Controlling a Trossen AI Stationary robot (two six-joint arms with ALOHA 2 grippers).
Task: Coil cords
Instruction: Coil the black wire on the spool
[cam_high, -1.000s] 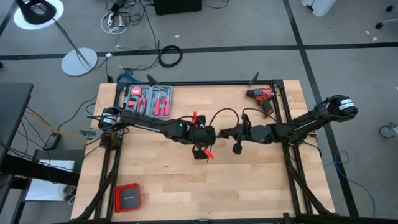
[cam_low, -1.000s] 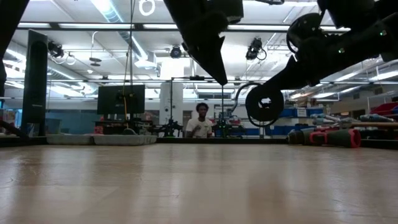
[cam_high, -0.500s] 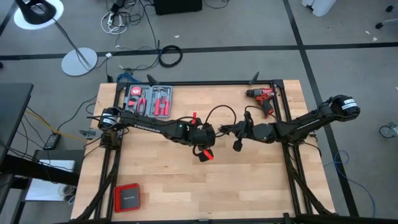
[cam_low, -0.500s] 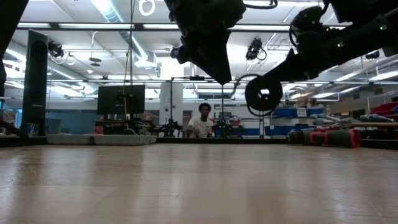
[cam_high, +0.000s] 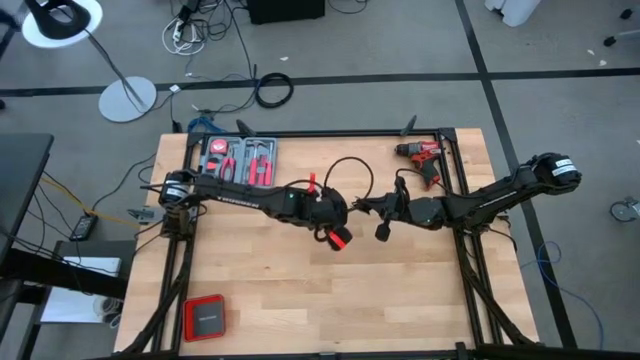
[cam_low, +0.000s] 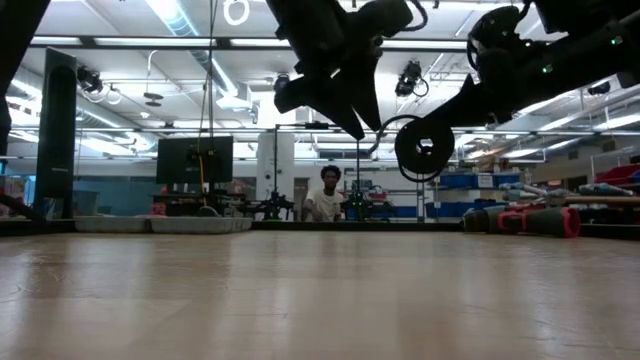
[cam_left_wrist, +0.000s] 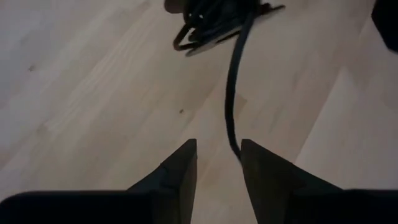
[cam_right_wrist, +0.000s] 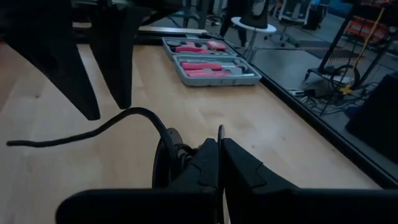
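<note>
The thin black cord (cam_high: 345, 165) hangs in the air over the table's middle, between my two grippers. My right gripper (cam_right_wrist: 219, 155) is shut on a bunch of its turns (cam_left_wrist: 205, 25). From there one strand (cam_left_wrist: 231, 93) runs to my left gripper (cam_left_wrist: 217, 168). My left gripper is open, and the strand passes close by the inner side of one finger (cam_left_wrist: 261, 174). In the high view my left gripper (cam_high: 340, 212) and right gripper (cam_high: 366, 208) nearly meet. In the low view both are well above the tabletop (cam_low: 300, 300). My right gripper pinches several bunched turns of the cord (cam_right_wrist: 173, 149) between its two shut fingers, coming level from the table's right side. The bunch is lifted clear of the table. A free strand (cam_right_wrist: 93, 127) arcs out slack toward my left gripper. My left gripper has the strand (cam_left_wrist: 236, 146) right beside one finger; I cannot tell whether it touches.
A red drill (cam_high: 425, 160) lies at the far right. A grey case of red-handled tools (cam_high: 240, 160) lies at the far left and a red-and-black box (cam_high: 205, 318) at the near left. A thick cable ring (cam_high: 273, 90) lies on the floor. A person (cam_low: 322, 195) is in the room behind.
My left gripper has turned about its wrist and gone a little toward the table's right edge, closer to my right gripper. The cord's free arc between the grippers has grown from a shallower bow into a rounder loop that reaches farther toward the far edge.
</note>
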